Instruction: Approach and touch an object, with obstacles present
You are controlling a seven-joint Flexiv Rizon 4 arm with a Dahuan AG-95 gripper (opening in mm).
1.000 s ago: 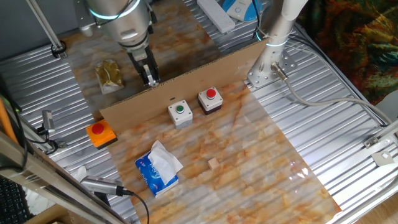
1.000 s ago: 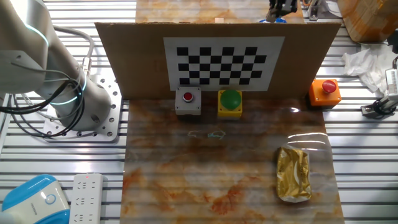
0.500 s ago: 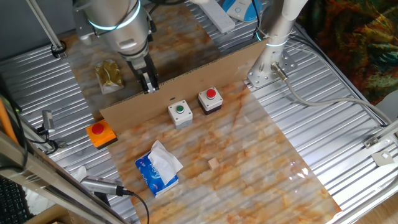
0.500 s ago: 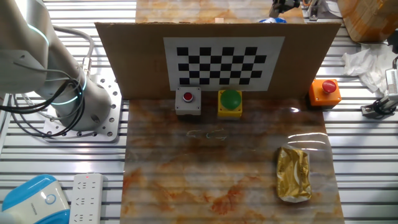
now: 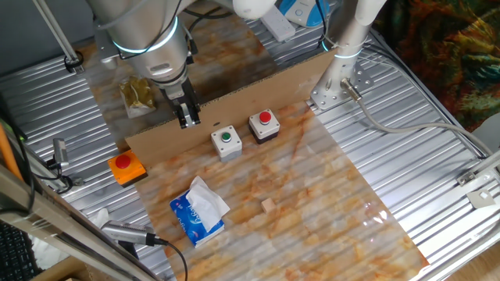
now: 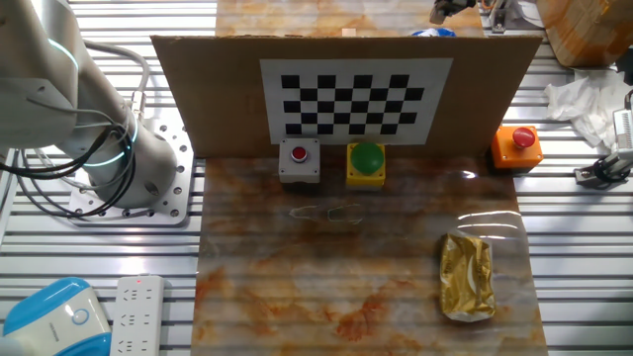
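One cardboard wall [image 5: 234, 105] is all I see between my gripper [image 5: 188, 119], jaws looking narrow and holding nothing at its top edge, and the two buttons [image 5: 226, 141] on the tabletop [image 5: 328, 195] just beyond, toward the camera.
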